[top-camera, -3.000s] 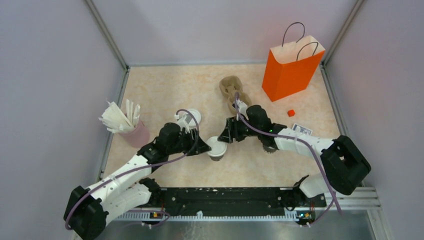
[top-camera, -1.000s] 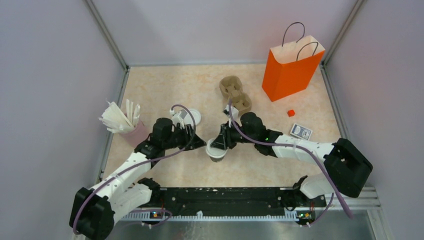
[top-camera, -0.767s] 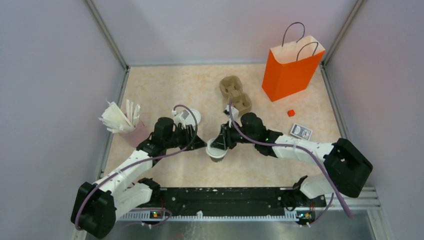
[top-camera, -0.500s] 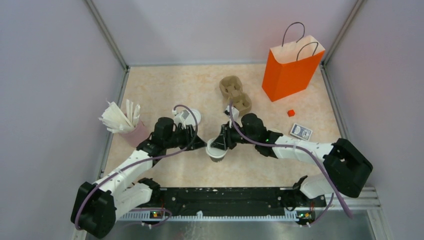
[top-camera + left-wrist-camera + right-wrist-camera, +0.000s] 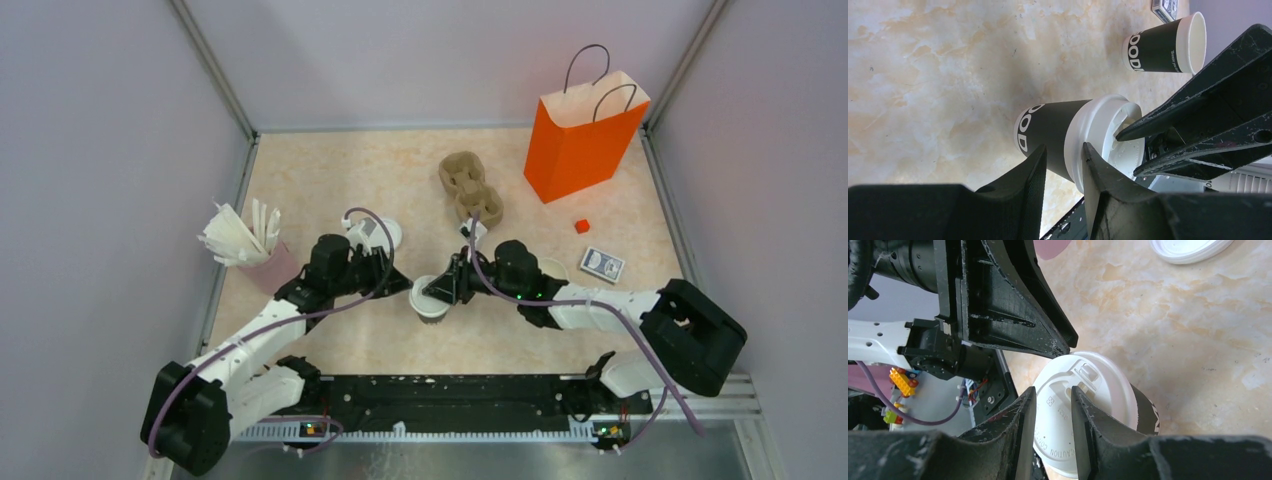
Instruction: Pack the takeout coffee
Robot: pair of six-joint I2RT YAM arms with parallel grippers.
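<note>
The takeout coffee (image 5: 432, 308) is a black cup with white lettering and a white lid, standing upright at the table's middle front. It also shows in the left wrist view (image 5: 1053, 127) and the right wrist view (image 5: 1113, 400). My left gripper (image 5: 403, 289) is at the cup's left side with its jaws a narrow gap apart and nothing between them (image 5: 1064, 150). Its tips reach the lid's rim. My right gripper (image 5: 430, 292) comes in from the right, jaws slightly apart, and its tips rest on top of the lid (image 5: 1052, 392).
A second black cup (image 5: 550, 268) stands open, without a lid, just right of the right wrist. A spare white lid (image 5: 385, 233), a brown pulp tray (image 5: 468, 187), an orange bag (image 5: 580, 140), a pink cup of stirrers (image 5: 270, 268), a card box (image 5: 602, 264) and an orange cube (image 5: 582, 226) stand around.
My right wrist has shifted right, uncovering the open cup behind it, while its tips stay on the lid. The left arm and the lidded cup have barely moved in the last second.
</note>
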